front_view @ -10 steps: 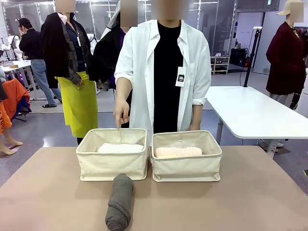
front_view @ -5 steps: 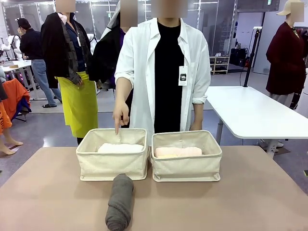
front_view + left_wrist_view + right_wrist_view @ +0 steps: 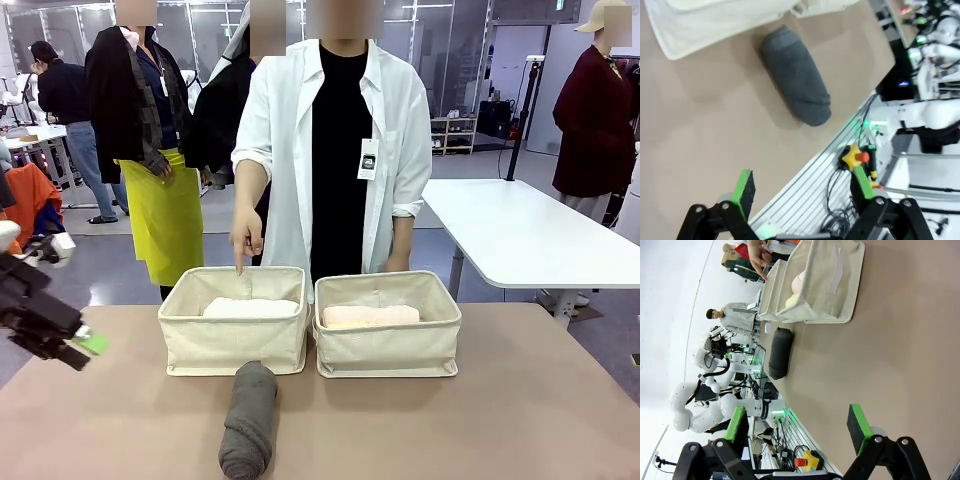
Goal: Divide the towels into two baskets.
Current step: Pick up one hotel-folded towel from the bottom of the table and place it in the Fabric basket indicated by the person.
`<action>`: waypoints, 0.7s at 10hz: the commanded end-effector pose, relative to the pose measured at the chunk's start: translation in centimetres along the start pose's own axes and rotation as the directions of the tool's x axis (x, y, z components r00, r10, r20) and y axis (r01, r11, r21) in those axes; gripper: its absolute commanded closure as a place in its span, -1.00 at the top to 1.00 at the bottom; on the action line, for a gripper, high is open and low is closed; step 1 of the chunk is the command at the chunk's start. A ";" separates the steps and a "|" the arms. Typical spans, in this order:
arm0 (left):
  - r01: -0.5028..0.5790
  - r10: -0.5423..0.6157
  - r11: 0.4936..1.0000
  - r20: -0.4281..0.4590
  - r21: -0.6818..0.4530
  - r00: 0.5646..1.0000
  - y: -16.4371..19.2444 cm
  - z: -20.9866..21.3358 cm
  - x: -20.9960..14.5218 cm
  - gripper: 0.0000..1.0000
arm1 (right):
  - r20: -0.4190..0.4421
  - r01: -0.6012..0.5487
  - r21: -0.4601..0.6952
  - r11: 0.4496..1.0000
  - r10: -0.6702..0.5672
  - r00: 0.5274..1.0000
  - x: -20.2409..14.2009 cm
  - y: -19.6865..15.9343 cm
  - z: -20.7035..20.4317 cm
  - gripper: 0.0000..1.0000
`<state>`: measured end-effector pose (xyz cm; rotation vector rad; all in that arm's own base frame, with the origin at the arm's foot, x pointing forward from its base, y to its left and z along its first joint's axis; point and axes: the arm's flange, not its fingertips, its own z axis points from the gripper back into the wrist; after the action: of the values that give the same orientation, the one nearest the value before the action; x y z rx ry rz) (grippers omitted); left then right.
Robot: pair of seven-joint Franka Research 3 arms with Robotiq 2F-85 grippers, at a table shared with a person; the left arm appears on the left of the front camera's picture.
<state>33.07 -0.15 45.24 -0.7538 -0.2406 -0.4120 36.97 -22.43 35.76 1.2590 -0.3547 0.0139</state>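
room: open hall with glass partitions behind, a white table [image 3: 520,235] off to the right, several people standing at the back.
surface: smooth matte brown table top [image 3: 520,410], bare around the baskets.
baskets: two alike beige canvas bins with soft upright walls and a sewn strap on the inner wall, side by side and touching at the middle of the table; left basket [image 3: 235,345], right basket [image 3: 388,347].
white towel [image 3: 250,308]: soft roll lying across the left basket.
pink towel [image 3: 370,316]: pale roll lying across the right basket; a paler, yellowish edge shows beneath it, too hidden to tell apart clearly.
grey towel [image 3: 248,418]: dark, nubbly cloth rolled into a thick cylinder, lying on the table just in front of the left basket, one end nearly touching it.
person: white open shirt over black, badge at the chest; one hand [image 3: 246,236] points a finger down over the far rim of the left basket.
left gripper [image 3: 72,350]: black with green pads, at the left edge above the table, jaws wide apart, holding nothing.
left wrist view: looks down on the grey towel and a basket corner, plus the table's ribbed metal edge with cables and a yellow box with a red button [image 3: 858,157].
right gripper [image 3: 797,426]: jaws spread wide, empty, well above bare table.
right wrist view: sideways; both baskets, pale rolls inside, the grey towel beyond.
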 end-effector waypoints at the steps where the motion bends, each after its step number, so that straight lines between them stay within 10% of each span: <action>1: -0.035 0.035 0.999 0.016 0.032 0.999 -2.1 -4.3 -0.3 0.92 | 0.001 -0.007 -0.002 1.000 0.007 1.000 0.1 0.2 0.0 1.00; 7: 0.005 0.005 0.987 -0.061 0.163 0.998 -6.6 -14.8 1.8 0.92 | 0.001 -0.007 -0.002 1.000 0.007 1.000 0.1 0.2 0.0 1.00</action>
<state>34.87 -15.27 41.62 -0.6134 -0.1824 -0.4590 36.99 -22.45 35.72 1.2590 -0.3539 0.0132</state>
